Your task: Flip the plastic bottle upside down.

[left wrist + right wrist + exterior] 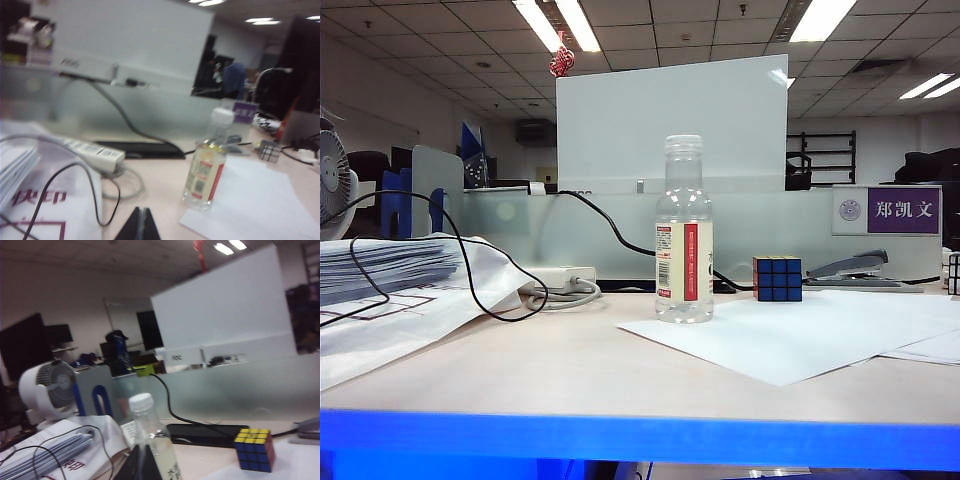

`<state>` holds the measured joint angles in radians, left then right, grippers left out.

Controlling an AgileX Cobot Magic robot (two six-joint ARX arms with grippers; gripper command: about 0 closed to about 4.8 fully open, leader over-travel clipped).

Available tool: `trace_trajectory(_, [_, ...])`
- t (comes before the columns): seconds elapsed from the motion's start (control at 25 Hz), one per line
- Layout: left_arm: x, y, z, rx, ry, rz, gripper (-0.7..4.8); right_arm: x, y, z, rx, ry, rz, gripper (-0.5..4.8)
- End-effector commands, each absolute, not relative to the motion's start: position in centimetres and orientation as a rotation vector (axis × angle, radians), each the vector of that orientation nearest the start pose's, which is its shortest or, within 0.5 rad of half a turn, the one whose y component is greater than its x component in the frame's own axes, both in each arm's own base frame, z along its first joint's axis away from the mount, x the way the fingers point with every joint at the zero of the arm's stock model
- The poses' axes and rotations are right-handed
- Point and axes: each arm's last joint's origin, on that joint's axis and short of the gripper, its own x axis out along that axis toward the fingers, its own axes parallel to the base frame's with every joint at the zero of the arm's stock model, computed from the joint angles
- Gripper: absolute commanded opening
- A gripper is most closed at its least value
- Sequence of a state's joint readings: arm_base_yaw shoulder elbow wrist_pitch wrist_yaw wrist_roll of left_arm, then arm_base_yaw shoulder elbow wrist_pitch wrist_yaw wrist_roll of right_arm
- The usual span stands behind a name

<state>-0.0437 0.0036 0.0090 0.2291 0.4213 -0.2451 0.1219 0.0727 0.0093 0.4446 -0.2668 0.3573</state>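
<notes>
The plastic bottle point(684, 232) stands upright, cap on top, about the middle of the surface point(560, 365), its base on the near-left corner of a white sheet of paper point(800, 335). Its label shows a red strip down one side.

At about three o'clock from the bottle, a little farther back, sits a Rubik's cube point(777, 279) with its blue face toward me, and past that lies a stapler point(850, 268). At nine o'clock from the bottle a white power strip point(560, 283) lies with a black cable point(450, 250) looping over a stack of papers point(380, 268).

Neither arm shows in the exterior view. The left hand point(140, 224) appears only as dark tips pressed together, holding nothing, well short of the bottle point(206, 165). The right hand point(143, 463) is likewise closed and empty, its tips also well short of the bottle point(152, 440), with the cube point(255, 450) off to one side.
</notes>
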Motion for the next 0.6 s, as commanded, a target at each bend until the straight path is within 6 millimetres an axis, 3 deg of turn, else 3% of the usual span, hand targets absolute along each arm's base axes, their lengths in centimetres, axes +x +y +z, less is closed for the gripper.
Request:
trace_trajectory(0.04, [9.1, -1.7, 18.8, -0.193, -0.174, -0.534, -0.06, 10.1, 2.5, 20.2, 0.327, -0.279, 0.502, 0.03])
trace_trajectory(0.16, [9.0, -1.8, 18.8, -0.187, -0.166, -0.583, -0.06, 11.5, 3.4, 20.9, 0.282, -0.250, 0.556, 0.07])
trace_trajectory(0.24, [9.0, -1.9, 18.8, -0.184, -0.163, -0.601, -0.06, 13.4, 4.6, 22.1, 0.192, -0.206, 0.604, 0.68])
trace_trajectory(0.28, [9.0, -1.9, 18.8, -0.183, -0.162, -0.606, -0.06, 14.4, 5.2, 22.6, 0.152, -0.186, 0.618, 1.27])
trace_trajectory(0.4, [9.0, -1.9, 18.8, -0.175, -0.165, -0.605, -0.06, 18.1, 7.4, 24.1, 0.087, -0.116, 0.661, 4.19])
trace_trajectory(0.44, [9.0, -1.9, 18.8, -0.175, -0.165, -0.605, -0.06, 19.5, 8.0, 24.5, 0.077, -0.095, 0.666, 4.79])
trace_trajectory(0.6, [9.0, -1.9, 18.8, -0.168, -0.167, -0.605, -0.05, 23.5, 9.4, 24.7, 0.065, -0.045, 0.664, 4.79])
